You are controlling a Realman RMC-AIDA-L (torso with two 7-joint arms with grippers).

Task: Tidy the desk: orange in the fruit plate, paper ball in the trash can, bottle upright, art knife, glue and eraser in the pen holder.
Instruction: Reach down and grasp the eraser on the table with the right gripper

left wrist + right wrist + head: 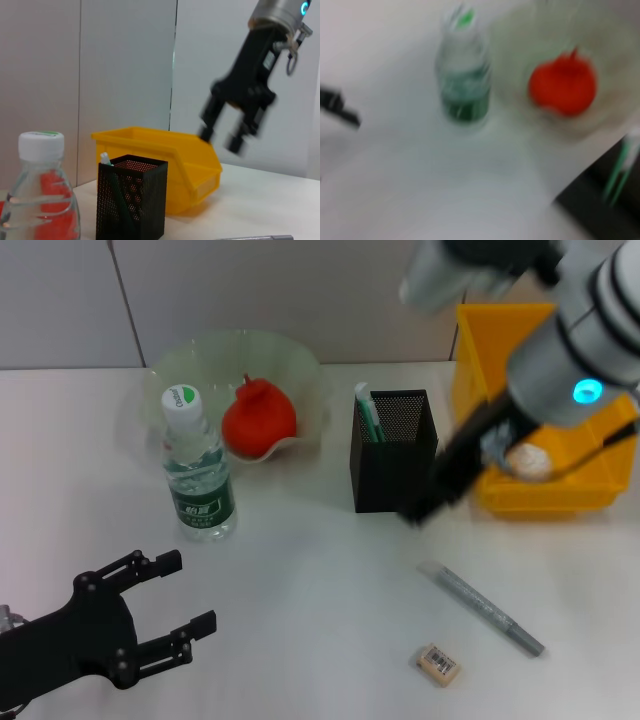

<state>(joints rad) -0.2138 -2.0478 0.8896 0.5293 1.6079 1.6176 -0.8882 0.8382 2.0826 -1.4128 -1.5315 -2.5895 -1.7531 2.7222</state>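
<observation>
The orange lies in the pale green fruit plate. Left of it the bottle stands upright. A glue stick pokes out of the black mesh pen holder. The paper ball rests inside the yellow trash can. On the table in front lie the grey art knife and the eraser. My right gripper hangs open and empty between pen holder and trash can, also seen as the right gripper. My left gripper stands open at the near left.
A grey wall runs behind the white table. In the right wrist view the bottle, the orange and a corner of the pen holder show below that arm.
</observation>
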